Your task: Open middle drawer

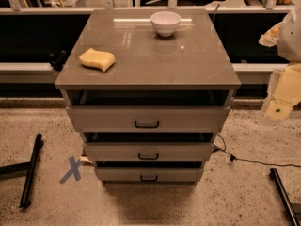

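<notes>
The cabinet [141, 62] has three stacked grey-beige drawers. The middle drawer [117, 151] is the second one, with a small black centre handle [148, 157]. A dark gap shows above its front. The top drawer [108, 119] and the lowest drawer [117, 174] also show dark gaps above their fronts. My gripper [283, 95] is a cream-coloured shape at the right edge of the view. It is off to the right of the cabinet at about the height of the cabinet top in the view, and touches nothing.
A white bowl [165, 22] and a yellow sponge [97, 59] lie on the cabinet top. A blue tape cross [71, 169] marks the floor at the left. Black bars lie on the floor at left [30, 171] and right [283, 192]. A cable [249, 161] runs right from the cabinet.
</notes>
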